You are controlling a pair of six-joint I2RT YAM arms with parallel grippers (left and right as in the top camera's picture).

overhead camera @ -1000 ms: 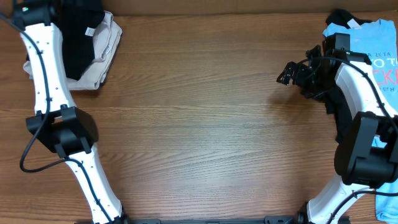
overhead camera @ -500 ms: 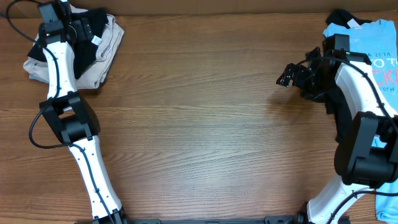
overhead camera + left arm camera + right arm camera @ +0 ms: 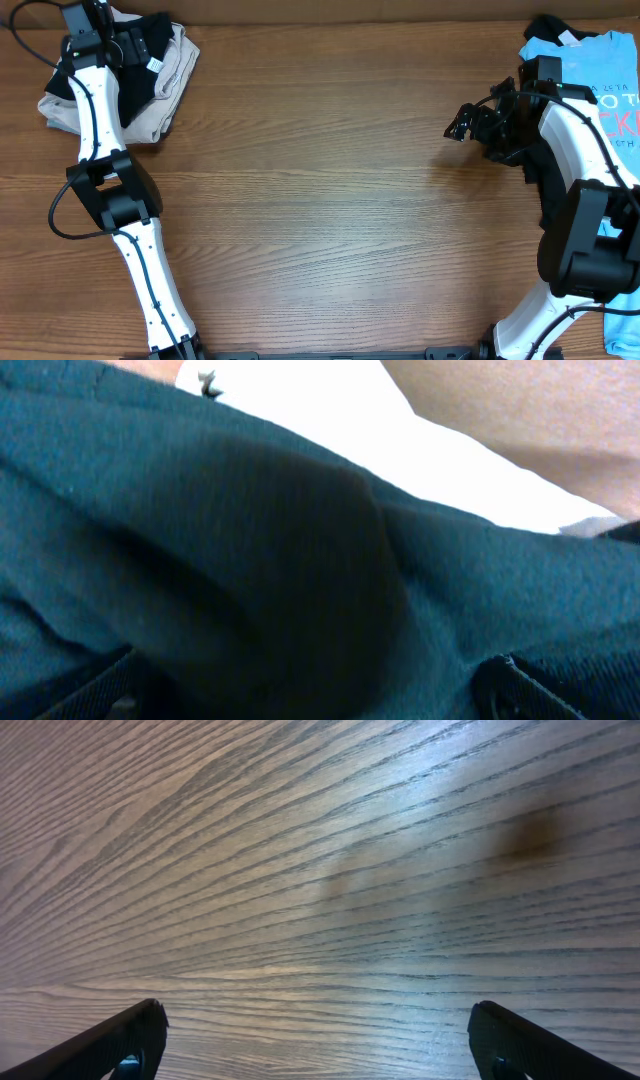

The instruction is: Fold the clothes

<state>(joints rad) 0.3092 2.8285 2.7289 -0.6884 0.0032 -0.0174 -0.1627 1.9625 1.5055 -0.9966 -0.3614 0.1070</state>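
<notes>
A plain black garment (image 3: pixel 135 75) with a small white tag (image 3: pixel 155 64) lies on a beige garment (image 3: pixel 170 95) at the table's far left corner. My left gripper (image 3: pixel 133 45) sits down on this pile. In the left wrist view the black fabric (image 3: pixel 250 540) fills the frame, and my left gripper (image 3: pixel 310 675) has its jaws spread wide with cloth bulging between them. My right gripper (image 3: pixel 460 122) is open and empty over bare wood (image 3: pixel 320 870), left of a light-blue printed T-shirt (image 3: pixel 600 60). Its jaws (image 3: pixel 315 1030) stand far apart.
A dark garment (image 3: pixel 545 25) peeks out behind the light-blue T-shirt at the far right edge. More light-blue cloth (image 3: pixel 625 325) shows at the lower right corner. The wooden table (image 3: pixel 330 200) spans the middle.
Since one second ago my left arm has shifted right and has come down onto the black garment on the beige pile. It has moved only slightly in the last half second. My right arm is still.
</notes>
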